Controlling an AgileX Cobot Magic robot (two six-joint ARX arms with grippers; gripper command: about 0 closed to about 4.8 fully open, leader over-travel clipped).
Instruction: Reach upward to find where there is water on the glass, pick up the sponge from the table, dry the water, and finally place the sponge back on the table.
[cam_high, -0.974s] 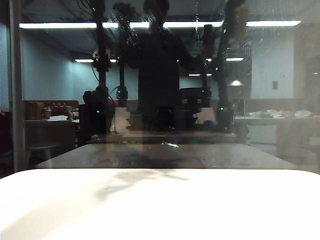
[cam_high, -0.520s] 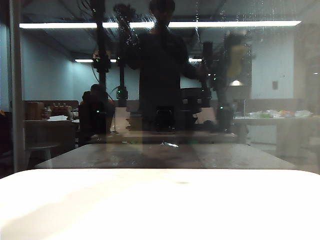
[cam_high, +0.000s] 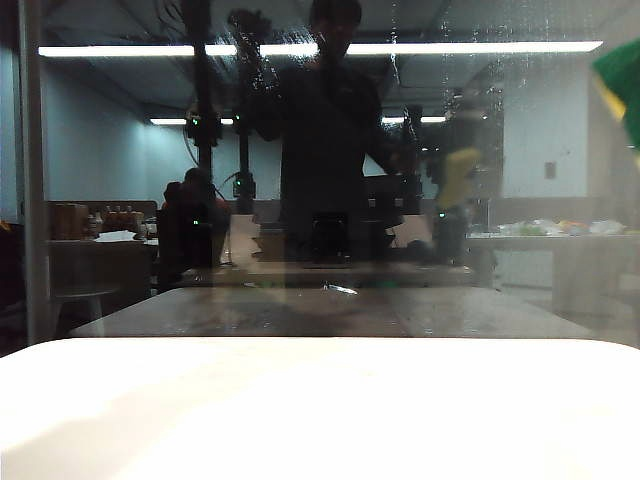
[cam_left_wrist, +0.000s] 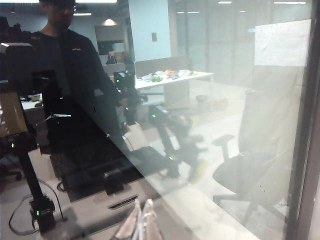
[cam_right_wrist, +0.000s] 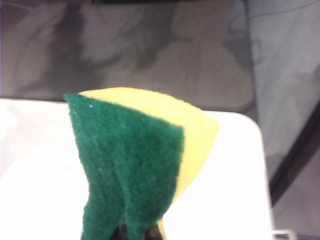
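The right gripper (cam_right_wrist: 135, 235) was clamped tight on the sponge (cam_right_wrist: 137, 165), pinching it so hard that the green scouring face folded in on itself, with the yellow foam bulging out behind. Only a dark sliver of the fingers showed beneath the fold. From the exterior camera the sponge (cam_high: 622, 88) was up in the air at the far right edge of the picture, a blurred green and yellow corner well above the white table (cam_high: 320, 410) and in front of the glass (cam_high: 560, 150). Its yellow reflection hung in the pane further in. In the right wrist view the table's (cam_right_wrist: 235, 190) rounded far corner lay below the sponge, with the glass just beyond it.

Thin whitish streaks and specks of water (cam_high: 393, 40) ran down the upper part of the pane, near the mirrored strip lights.

The left gripper (cam_left_wrist: 141, 227) was raised facing the glass (cam_left_wrist: 210, 125); its pale fingertips met in a point, closed on nothing.
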